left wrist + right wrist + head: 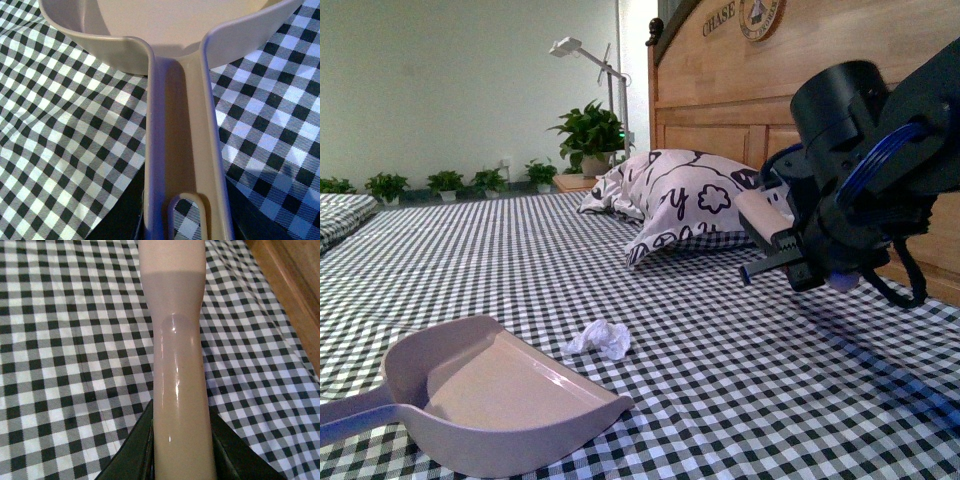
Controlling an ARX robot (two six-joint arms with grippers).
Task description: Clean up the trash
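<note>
One tissue wad (600, 338) lies beside empty dustpan (495, 400).

Trash wads: one (600, 338), lower left of the right gripper (770, 262).
Dustpans: one (490, 395).
Pillows: one (685, 200), behind gripper.
Potted plants: six counted.
Lamps: one (588, 62).

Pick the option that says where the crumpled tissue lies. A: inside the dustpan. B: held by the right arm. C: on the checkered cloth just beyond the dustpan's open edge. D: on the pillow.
C: the tissue sits on the checkered cloth, just past the dustpan mouth.
</note>
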